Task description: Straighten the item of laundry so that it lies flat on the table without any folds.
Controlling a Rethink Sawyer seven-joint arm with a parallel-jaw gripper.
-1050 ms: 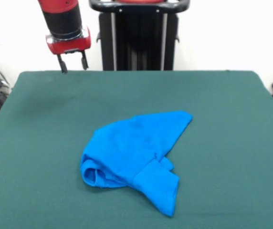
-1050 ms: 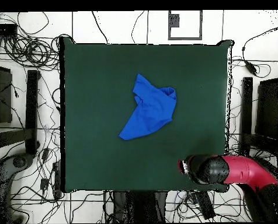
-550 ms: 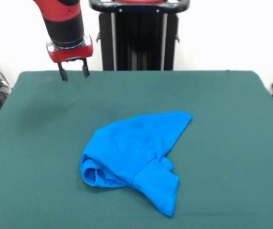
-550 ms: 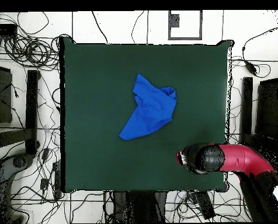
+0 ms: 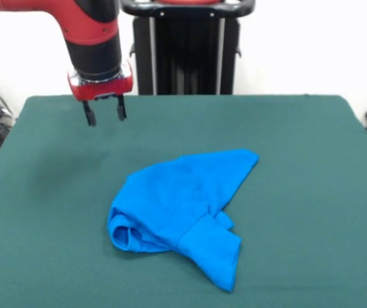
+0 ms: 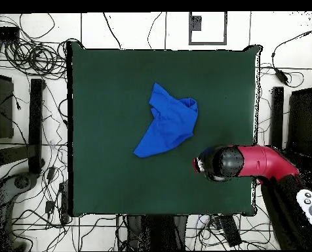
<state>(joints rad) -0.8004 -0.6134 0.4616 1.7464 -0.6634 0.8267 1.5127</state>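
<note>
Laundry is the whole job here, and going left to right in the front view the gripper [image 5: 105, 113] comes first: it hangs above the table [image 5: 36, 192] up and to the left of the shirt, well apart from it, its two dark fingers [image 5: 89, 114] spread with a clear gap and nothing between them. The red and black arm [image 5: 93, 38] carries it down from above. Right of the gripper, near the table's middle, lies the item of laundry [image 5: 183, 205], a bright blue T-shirt crumpled into a rough wedge: a rolled opening at its left end, a folded flap hanging toward the front edge, and a point reaching up and right. Beyond the shirt's right side the green cloth is bare.

The risk, as I judge it, is a pinch landing on the doubled flap or the roll, catching several layers at once; a pull then would drag the bundle across the felt instead of opening it.
</note>
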